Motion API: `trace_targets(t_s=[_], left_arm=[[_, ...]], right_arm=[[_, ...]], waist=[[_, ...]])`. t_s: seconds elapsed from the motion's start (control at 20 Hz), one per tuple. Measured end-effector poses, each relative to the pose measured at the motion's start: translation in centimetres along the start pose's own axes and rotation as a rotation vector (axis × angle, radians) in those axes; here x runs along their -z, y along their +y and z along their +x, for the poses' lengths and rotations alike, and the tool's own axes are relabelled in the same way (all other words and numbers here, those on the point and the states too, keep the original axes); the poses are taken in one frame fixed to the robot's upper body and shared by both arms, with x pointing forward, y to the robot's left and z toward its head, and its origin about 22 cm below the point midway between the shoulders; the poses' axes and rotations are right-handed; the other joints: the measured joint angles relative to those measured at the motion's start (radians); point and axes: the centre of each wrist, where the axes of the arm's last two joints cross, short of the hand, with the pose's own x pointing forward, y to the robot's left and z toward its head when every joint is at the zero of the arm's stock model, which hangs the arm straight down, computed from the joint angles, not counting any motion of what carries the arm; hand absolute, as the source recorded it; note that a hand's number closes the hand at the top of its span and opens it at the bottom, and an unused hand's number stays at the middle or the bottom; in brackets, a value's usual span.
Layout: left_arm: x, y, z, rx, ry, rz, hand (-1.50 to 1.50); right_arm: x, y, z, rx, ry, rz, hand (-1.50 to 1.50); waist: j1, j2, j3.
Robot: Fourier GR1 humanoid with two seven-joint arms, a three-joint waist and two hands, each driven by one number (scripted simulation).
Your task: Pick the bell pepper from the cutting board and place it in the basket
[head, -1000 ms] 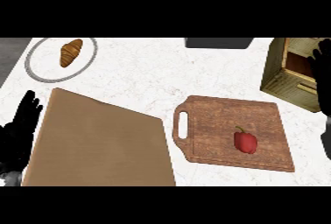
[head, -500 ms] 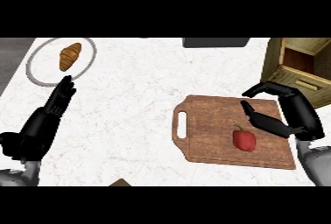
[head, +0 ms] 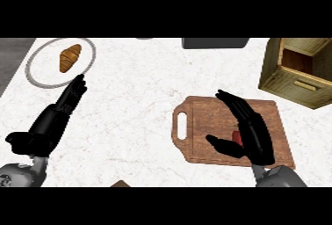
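Looking down from the head view, I see my left hand at the left side of the white marbled counter, its fingers straight and held together, pointing up and slightly right. Their tips end just below the round white plate, which holds a golden-brown croissant. The hand grips nothing; it rests open near the left edge, with the grey forearm coming in from the lower left corner.

Moving right, the brown wooden cutting board with a slot handle on its left end lies on the counter. My right hand sits over the board's middle, fingers stretched long toward the upper left and the thumb jutting out to the left lower down. The fingers are extended and close together, not curled round anything that I can see.

The red bell pepper is on the cutting board, showing only as a thin red sliver in the gap between my thumb and my fingers; the hand covers most of it. I cannot tell whether the palm is touching it.

Farther right, the tan wooden basket stands by the counter's upper right edge, well apart from the pepper. A dark grey rectangular object sits at the top edge.
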Motion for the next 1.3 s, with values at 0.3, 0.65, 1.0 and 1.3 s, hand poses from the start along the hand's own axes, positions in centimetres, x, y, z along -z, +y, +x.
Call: trace_targets(t_s=[0.3,0.65,1.0,1.3], left_arm=[[0.2,0.5,-0.2,0.004,0.017,0.011,0.00],[0.1,0.5,-0.2,0.002,0.019,0.007,0.00],[0.2,0.9,-0.5,-0.004,0.009,-0.003,0.00],[1.0,0.6,-0.4,-0.006,-0.003,-0.020,0.00]], right_arm=[[1.0,-2.8,0.9,-0.335,0.087,-0.037,-1.50],[1.0,-4.9,4.4,-0.574,0.298,0.213,-1.50],[-1.0,-8.1,11.5,-0.576,0.379,0.374,-1.50],[-2.4,-11.4,13.5,-0.543,0.369,0.359,-1.50]], waist=[[-0.026,-0.013,-0.006],[-0.021,-0.014,-0.006],[-0.012,-0.007,-0.002],[0.000,0.000,0.001]])
